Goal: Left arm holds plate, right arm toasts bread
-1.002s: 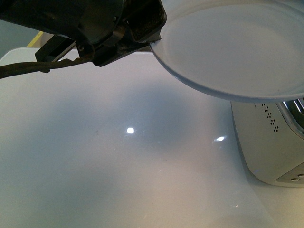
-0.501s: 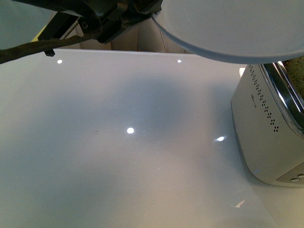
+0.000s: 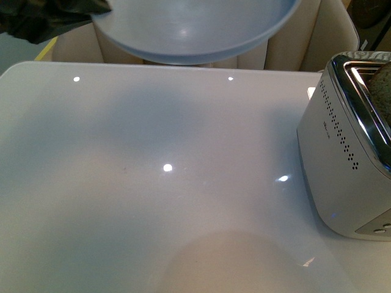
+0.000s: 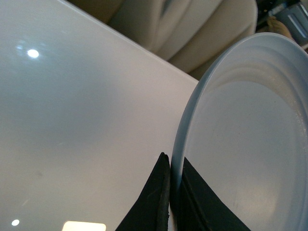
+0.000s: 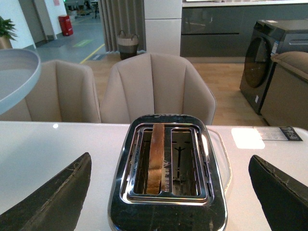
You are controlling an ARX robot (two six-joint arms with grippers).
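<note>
My left gripper point(image 4: 171, 166) is shut on the rim of the pale bluish-white plate point(image 4: 250, 139) and holds it in the air above the far edge of the white table point(image 3: 153, 183). In the front view the plate point(image 3: 189, 27) sits at the top, with the left gripper's dark body point(image 3: 43, 18) at the top left corner. The bread point(image 5: 155, 156) stands on edge in one slot of the toaster point(image 5: 166, 202); the other slot is empty. My right gripper point(image 5: 168, 197) is open, its fingers point(image 5: 53, 202) spread wide to either side of the toaster, above it.
The white and chrome toaster point(image 3: 348, 165) stands at the right edge of the front view. Beige chairs point(image 5: 156, 89) stand behind the table's far edge. A white paper slip point(image 5: 264, 137) lies on the table past the toaster.
The left gripper has carried the plate up and to the left, from over the toaster to the table's far edge. The toaster top and bread now show.
</note>
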